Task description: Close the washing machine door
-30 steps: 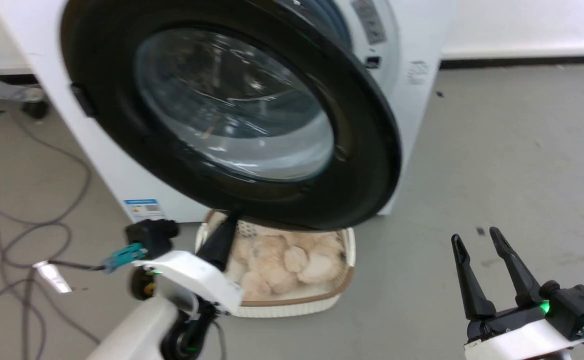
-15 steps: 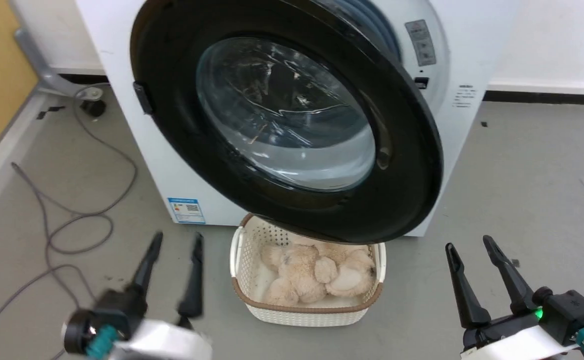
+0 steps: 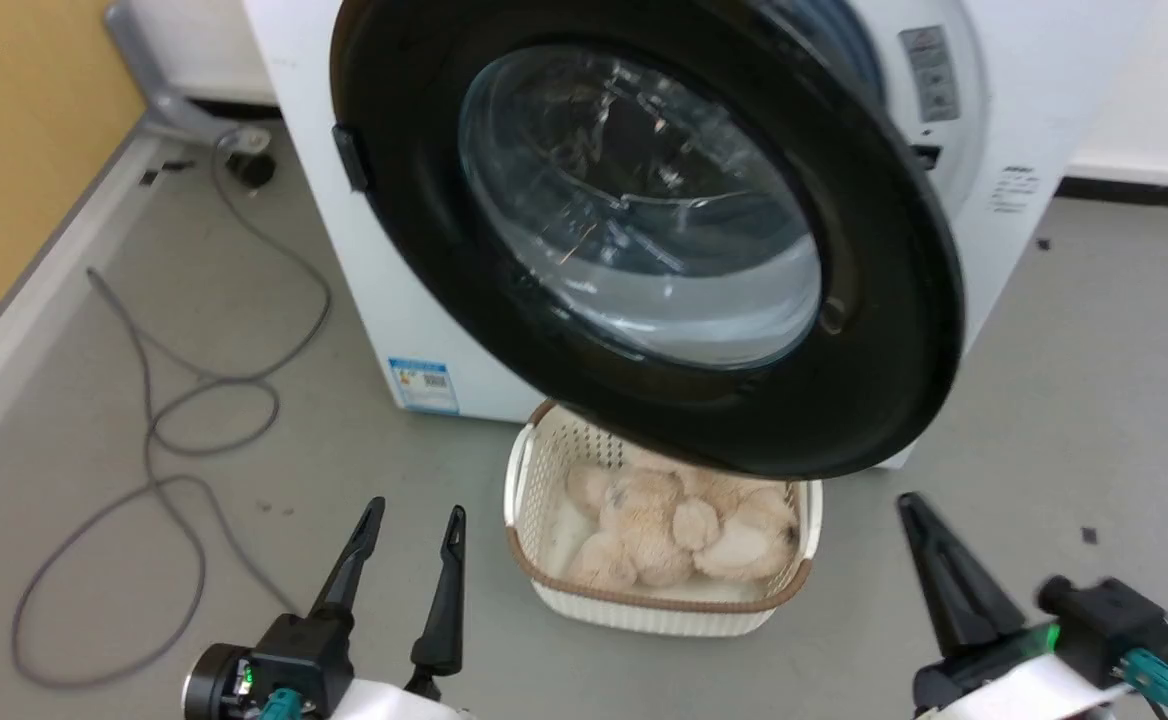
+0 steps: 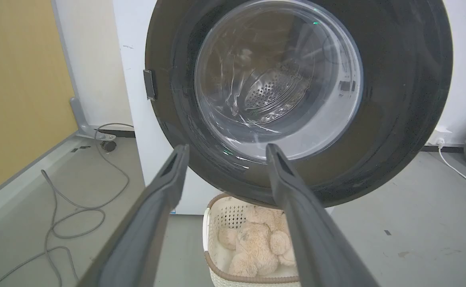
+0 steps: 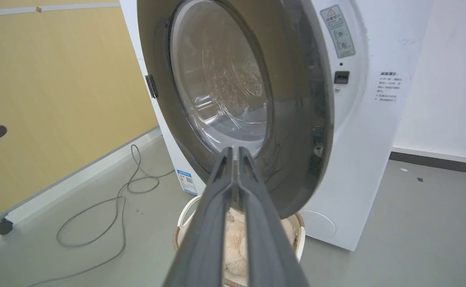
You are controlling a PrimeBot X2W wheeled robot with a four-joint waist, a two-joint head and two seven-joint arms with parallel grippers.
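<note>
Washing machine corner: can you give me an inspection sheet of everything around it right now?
Surface: grey floor, a few dark specks.
Job's things: door swung open; white machine, blue sticker low.
Clutter: basket of plush toys on the floor under the door.
Hands: left hand open, right hand shut, both holding nothing.
Cables: grey cable looped on the floor; white cable too.
Surroundings: yellow wall, white wall.

Washing machine door (image 3: 644, 230): round, with a wide black rim and a bulging clear glass centre. Not closed; it stands swung out from the front panel, with a small tab on its left rim. Washing machine (image 3: 344, 260): white front-loader, upright on the floor (image 3: 1094, 380). Its perforated steel drum is visible through the glass.
</note>
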